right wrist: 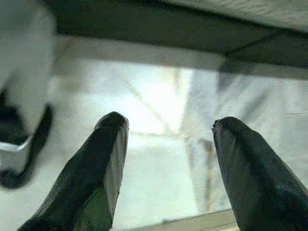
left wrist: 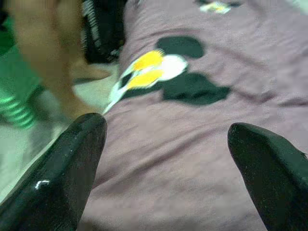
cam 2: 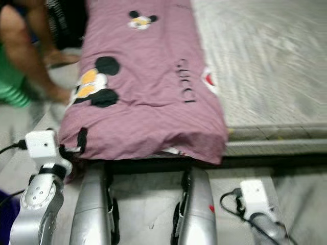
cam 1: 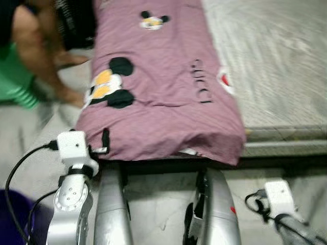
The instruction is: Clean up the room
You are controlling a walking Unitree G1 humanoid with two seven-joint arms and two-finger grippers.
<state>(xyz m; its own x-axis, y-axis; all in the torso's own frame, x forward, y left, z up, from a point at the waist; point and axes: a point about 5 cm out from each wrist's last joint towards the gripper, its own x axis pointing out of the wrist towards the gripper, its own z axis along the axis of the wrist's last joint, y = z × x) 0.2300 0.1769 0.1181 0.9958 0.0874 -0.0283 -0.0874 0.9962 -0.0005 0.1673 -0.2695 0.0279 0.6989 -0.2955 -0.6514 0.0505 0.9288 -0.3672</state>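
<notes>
A mauve quilt (cam 1: 158,87) with cartoon mouse prints and black lettering lies lengthwise along the left side of a bed, and its near end hangs over the bed's front edge. My left gripper (left wrist: 168,130) is open at the quilt's near left corner. Its black fingers (cam 1: 105,139) are spread just in front of the cloth with nothing held between them. My right gripper (right wrist: 168,122) is open and held low over the pale floor, in front of the bed's dark underside. The right wrist (cam 1: 279,194) is at the lower right.
The bed's bare grey mattress shows to the right of the quilt. A person's bare legs (cam 1: 36,56) and a green plastic stool are at the upper left, beside the bed. A dark blue object (cam 1: 10,214) sits at the lower left. My silver legs (cam 1: 110,204) stand on the floor.
</notes>
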